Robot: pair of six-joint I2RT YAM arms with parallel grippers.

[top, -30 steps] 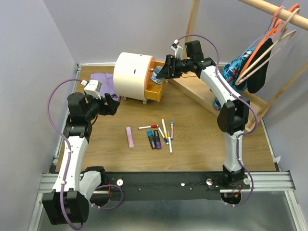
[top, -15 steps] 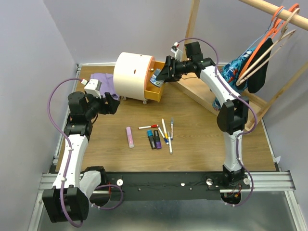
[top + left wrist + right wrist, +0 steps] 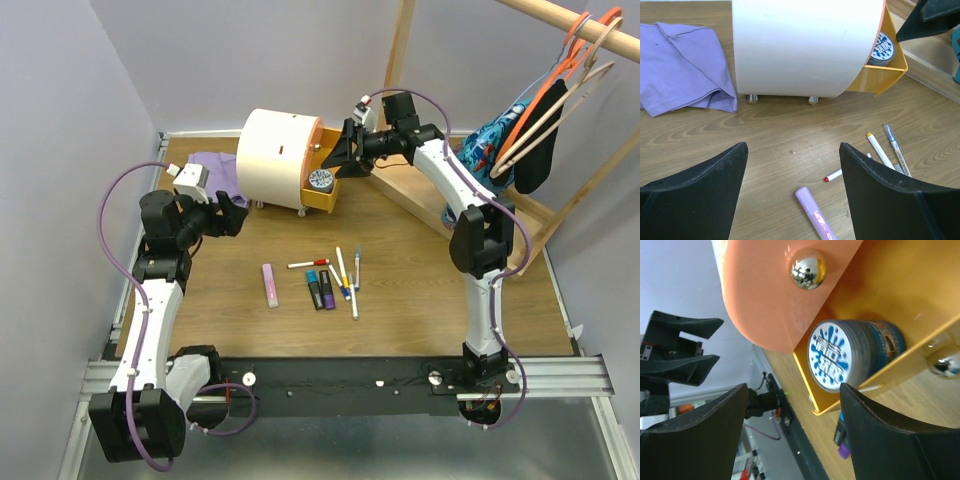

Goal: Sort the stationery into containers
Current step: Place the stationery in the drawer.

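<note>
The grey round tin (image 3: 837,356) lies in the pulled-out lower drawer (image 3: 322,200) of the cream mini chest (image 3: 272,155). The chest stands at the far left of the table (image 3: 430,280), its drawers facing the right edge. The tin's lid is turned upward and bears a white label with a blue splash and white characters, perhaps Chinese. At this slant they cannot be read. Over it juts the orange front of the upper drawer (image 3: 775,300) with its shiny knob (image 3: 807,270).

The right gripper (image 3: 340,160) hangs just above the tin, fingers spread wide, nothing between them. The left gripper (image 3: 240,215) is near the left edge, in front of the chest, its fingers likewise wide and empty. The purple cloth (image 3: 680,65) lies beside the chest toward the far left corner.

Mid-table, the pink bar (image 3: 270,285) lies with its long axis near to far; its print is too faint to read. The dark blue marker (image 3: 314,290) and purple marker (image 3: 327,290) lie side by side the same way. A red-capped pen (image 3: 308,264) lies crosswise, cap rightward. The other pens (image 3: 341,268) fan near to far, just right of the markers.
</note>
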